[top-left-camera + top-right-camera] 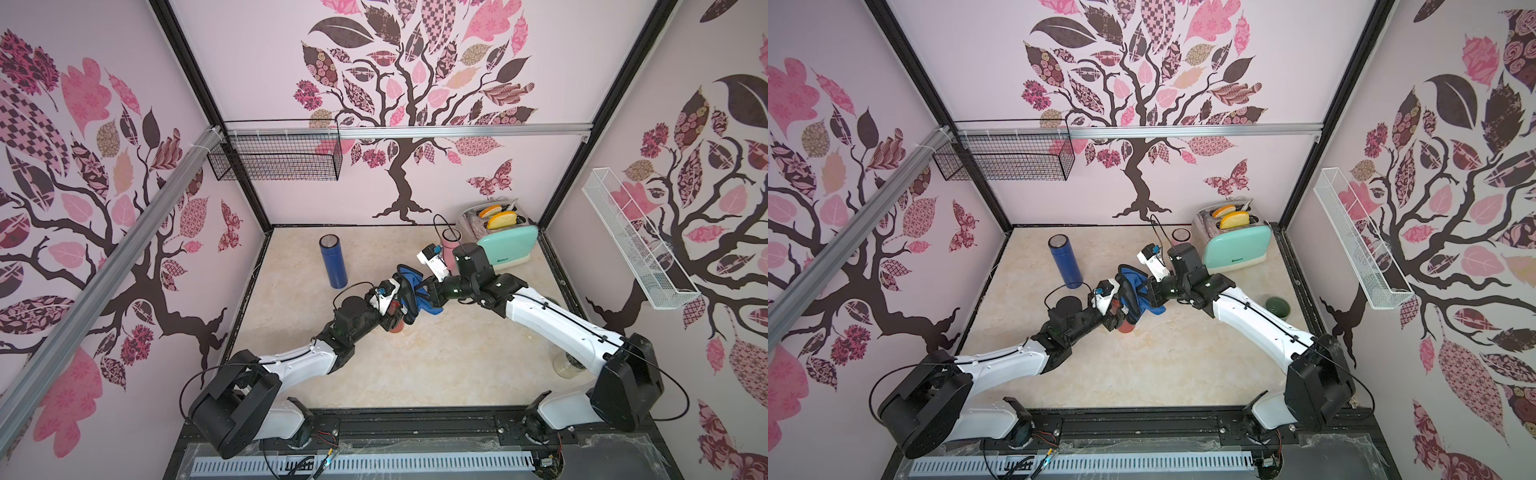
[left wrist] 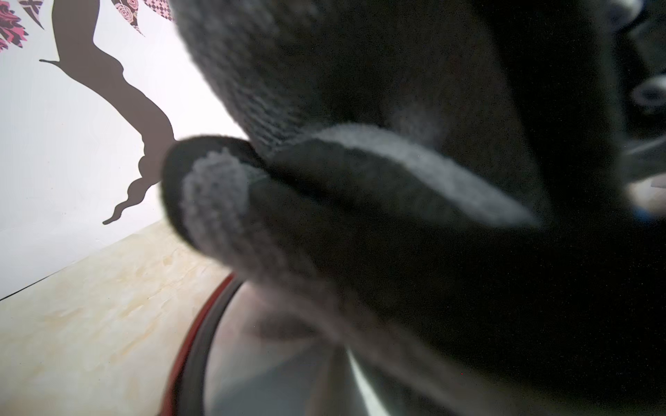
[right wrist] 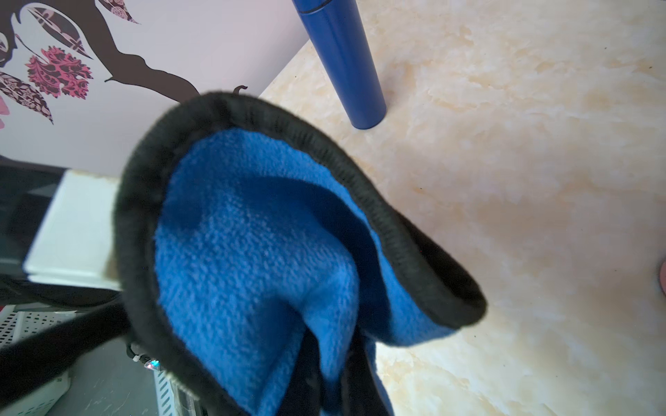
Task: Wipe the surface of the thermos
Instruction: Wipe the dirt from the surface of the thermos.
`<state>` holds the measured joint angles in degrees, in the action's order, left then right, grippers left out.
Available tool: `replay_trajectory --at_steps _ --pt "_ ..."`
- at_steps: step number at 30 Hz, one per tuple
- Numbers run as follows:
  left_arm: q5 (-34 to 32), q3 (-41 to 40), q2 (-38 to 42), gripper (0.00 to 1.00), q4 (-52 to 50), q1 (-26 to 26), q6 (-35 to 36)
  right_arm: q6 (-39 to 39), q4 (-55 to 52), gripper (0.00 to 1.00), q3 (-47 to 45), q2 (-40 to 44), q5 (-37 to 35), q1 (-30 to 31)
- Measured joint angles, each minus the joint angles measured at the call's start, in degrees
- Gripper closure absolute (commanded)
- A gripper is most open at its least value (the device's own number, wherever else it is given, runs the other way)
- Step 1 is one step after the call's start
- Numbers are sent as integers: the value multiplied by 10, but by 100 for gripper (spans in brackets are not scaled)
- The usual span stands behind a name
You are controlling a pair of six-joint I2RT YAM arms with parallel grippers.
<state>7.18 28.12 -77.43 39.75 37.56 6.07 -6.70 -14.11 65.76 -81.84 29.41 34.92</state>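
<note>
A red thermos (image 1: 397, 327) stands upright at the middle of the table, also seen in a top view (image 1: 1126, 325). My left gripper (image 1: 392, 316) is shut on its body from the left. In the left wrist view only its red rim (image 2: 196, 335) and steel top (image 2: 274, 363) show under the cloth (image 2: 360, 201). The cloth (image 1: 411, 291) is blue with a black hem and drapes over the thermos top. My right gripper (image 1: 430, 291) is shut on the cloth from the right. In the right wrist view the black fingertips show at the bottom, pinching the cloth (image 3: 259, 245).
A blue thermos (image 1: 332, 262) stands at the back left, also in the right wrist view (image 3: 342, 65). A pink thermos (image 1: 449, 247) and a mint toaster (image 1: 505, 245) stand at the back right. A green bowl (image 1: 1278, 306) and a glass jar (image 1: 567, 365) lie by the right arm.
</note>
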Motion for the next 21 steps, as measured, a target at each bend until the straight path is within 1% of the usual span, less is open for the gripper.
replay_trajectory --at_steps 12,17,21 --pt "11 0 -9 100 14 -1 0 -5 2 100 9 8 -1 15" --pt "17 0 -10 100 14 -3 -3 -9 10 100 21 -2 0 26" --pt "24 0 -10 100 16 -4 2 -9 28 100 41 -22 14 38"
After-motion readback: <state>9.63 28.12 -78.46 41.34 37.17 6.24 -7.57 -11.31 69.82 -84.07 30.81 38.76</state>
